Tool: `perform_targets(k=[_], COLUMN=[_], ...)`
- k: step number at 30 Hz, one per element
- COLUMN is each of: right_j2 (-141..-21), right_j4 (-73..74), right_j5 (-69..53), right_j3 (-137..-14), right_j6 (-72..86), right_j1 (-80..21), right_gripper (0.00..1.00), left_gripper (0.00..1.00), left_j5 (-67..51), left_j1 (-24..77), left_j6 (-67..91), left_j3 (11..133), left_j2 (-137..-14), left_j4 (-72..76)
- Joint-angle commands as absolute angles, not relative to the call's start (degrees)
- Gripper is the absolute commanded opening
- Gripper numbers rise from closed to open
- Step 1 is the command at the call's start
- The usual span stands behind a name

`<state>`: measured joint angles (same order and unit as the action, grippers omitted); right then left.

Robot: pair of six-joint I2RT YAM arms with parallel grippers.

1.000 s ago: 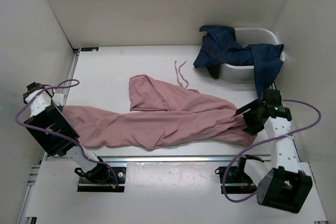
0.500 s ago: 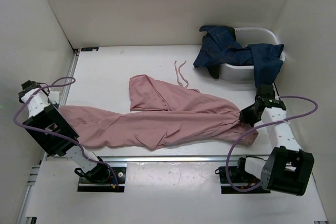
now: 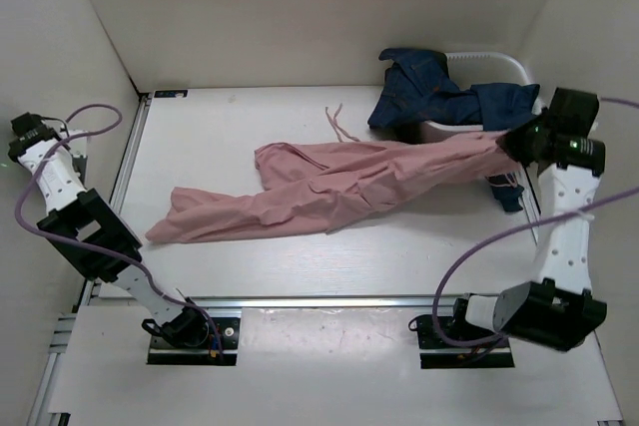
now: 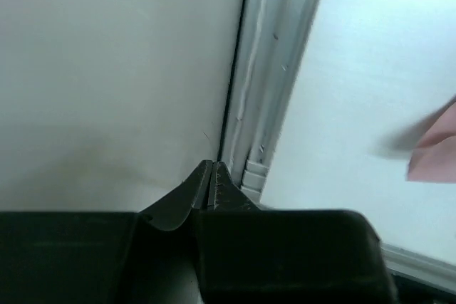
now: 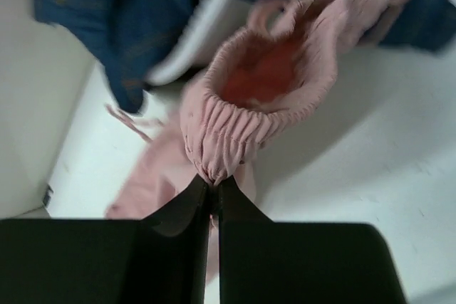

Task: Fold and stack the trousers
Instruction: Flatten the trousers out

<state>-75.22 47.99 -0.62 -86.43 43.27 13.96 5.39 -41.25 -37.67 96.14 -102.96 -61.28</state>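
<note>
Since a second ago the right pincer (image 5: 212, 180) has hauled the limp, probably light dusty-pink soft-fabric trousers (image 3: 339, 185) rightward across the white bench (image 3: 220, 127), pinching a gathered cuff, a sound hold, while the left pincer (image 4: 211, 170) sits pressed together, empty.

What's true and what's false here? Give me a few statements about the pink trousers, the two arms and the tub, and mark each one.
1. The right arm has its jaws shut on a gathered cuff of the trousers. True.
2. The left arm grips the other end of the trousers. False: its jaws are shut on nothing, over by the left wall and apart from the fabric.
3. Dark blue jeans hang over the white tub. True.
4. The trousers lie folded in a neat stack. False: they are stretched out long across the table, with the right end lifted.
</note>
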Motion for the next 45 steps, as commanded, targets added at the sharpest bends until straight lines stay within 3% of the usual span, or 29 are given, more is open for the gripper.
perform_targets(k=[1,3,6,10,11,19,23,25,26,27,30,32,37,40,45], right_j2=[-69.7,-65.5,-61.3,-59.3,-59.3,-58.8,-58.8,-58.8,-58.8,-59.4,-62.6,-67.5,-72.3,-66.9,-56.3], right_j4=[53.3,52.8,50.2,48.7,48.7,50.9,51.5,50.9,50.2,50.2,46.9,48.3,56.3,59.7,62.5], right_j5=[-4.6,-6.3,-8.7,-9.5,-8.8,-7.6,-7.1,-7.1,-7.1,-7.1,-8.7,-8.7,-6.3,-4.5,-3.2], right_j3=[-77.0,-67.2,-56.1,-51.4,-51.4,-51.4,-51.4,-51.4,-50.7,-50.7,-53.5,-59.1,-83.2,-82.2,-66.4], right_j6=[41.5,41.5,42.2,42.9,42.9,40.9,41.4,41.4,41.9,41.9,41.9,39.6,35.3,36.0,38.2], right_j1=[15.5,15.5,15.5,15.5,15.5,15.5,15.5,15.5,15.5,15.5,15.5,15.5,16.0,17.0,17.7], right_gripper=[0.0,0.0,0.0,0.0,0.0,0.0,0.0,0.0,0.0,0.0,0.0,0.0,0.0,0.0,0.0], left_gripper=[0.15,0.15,0.26,0.41,0.5,0.7,0.71,0.62,0.5,0.14,0.14,0.14,0.14,0.14,0.14], left_j5=[5.5,1.7,-5.9,-17.6,-18.4,-10.4,-7.4,-8.0,-8.5,-9.6,-15.0,-14.4,-4.8,-1.1,3.3], left_j1=[-41.4,-40.7,-36.9,-30.9,-30.0,-28.0,-28.0,-27.5,-27.5,-27.5,-27.5,-27.5,-28.0,-29.6,-30.9], left_j6=[-38.9,-40.2,-38.3,-36.0,-34.6,-29.4,-28.2,-28.9,-28.9,-28.9,-30.3,-29.1,-29.7,-32.3,-35.6], left_j3=[91.5,86.0,79.6,75.4,74.8,66.9,63.0,61.3,60.0,60.0,62.4,70.3,90.0,96.1,91.1], left_j2=[-98.9,-97.2,-96.0,-94.6,-94.0,-98.1,-100.5,-101.2,-101.9,-101.9,-101.9,-100.6,-98.0,-96.6,-93.3], left_j4=[-62.8,-62.8,-64.5,-64.5,-64.5,-57.8,-54.9,-54.2,-53.4,-53.4,-54.8,-56.8,-60.5,-64.6,-68.6])
